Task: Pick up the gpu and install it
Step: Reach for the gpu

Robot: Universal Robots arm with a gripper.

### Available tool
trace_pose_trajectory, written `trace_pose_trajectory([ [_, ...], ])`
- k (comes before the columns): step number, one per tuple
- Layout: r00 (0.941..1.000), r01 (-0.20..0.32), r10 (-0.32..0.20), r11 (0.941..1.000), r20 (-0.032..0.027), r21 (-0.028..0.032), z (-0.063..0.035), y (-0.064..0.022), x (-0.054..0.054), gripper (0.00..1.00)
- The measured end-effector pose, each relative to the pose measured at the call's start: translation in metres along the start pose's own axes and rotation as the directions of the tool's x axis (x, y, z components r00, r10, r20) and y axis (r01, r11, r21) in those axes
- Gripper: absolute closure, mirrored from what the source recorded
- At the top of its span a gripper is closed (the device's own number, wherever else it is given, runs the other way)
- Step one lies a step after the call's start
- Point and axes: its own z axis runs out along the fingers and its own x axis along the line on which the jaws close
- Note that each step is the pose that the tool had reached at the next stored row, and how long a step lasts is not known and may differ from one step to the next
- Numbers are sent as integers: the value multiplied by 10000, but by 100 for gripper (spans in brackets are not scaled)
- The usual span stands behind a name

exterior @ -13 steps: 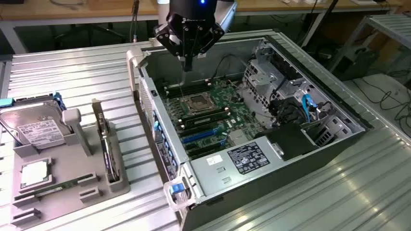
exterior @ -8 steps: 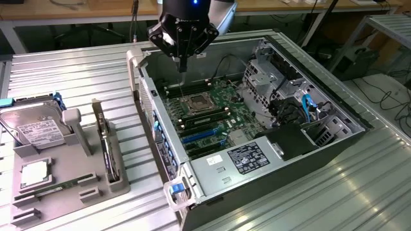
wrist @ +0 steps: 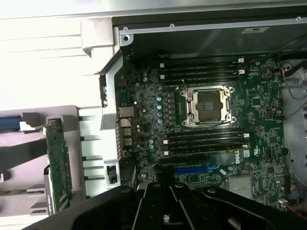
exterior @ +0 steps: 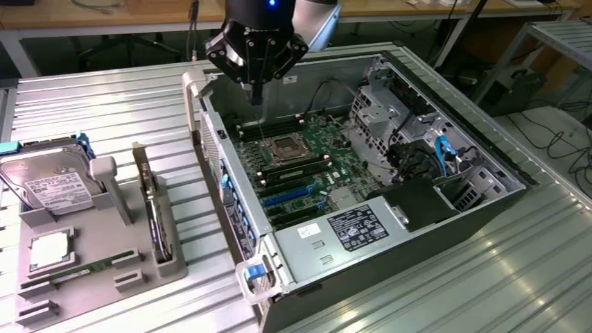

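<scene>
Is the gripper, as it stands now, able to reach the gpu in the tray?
Probably yes. The gpu stands upright in the grey tray, its top edge bare, with nothing above it. The gripper hangs above the open case beside the tray, shut and empty, so it must open first.

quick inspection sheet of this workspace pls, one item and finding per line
surface: ribbed metal table, grey parts holder on it
job's things: gpu standing on edge in the holder, not picked up; open pc case, motherboard exposed
clutter: hard drive and cpu in the holder
grippers: claw shut, empty, above the case
cables: blue cables inside the case; loose cables on the floor
surroundings: wooden benches, metal rack
</scene>
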Motion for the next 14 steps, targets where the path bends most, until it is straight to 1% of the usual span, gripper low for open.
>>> trace_pose_trajectory([
  [7, 10000, 2, -2, 10000, 1, -1, -3, -12, 155, 89],
  [14, 10000, 4, -4, 10000, 0, -1, -6, -21, 258, 89],
])
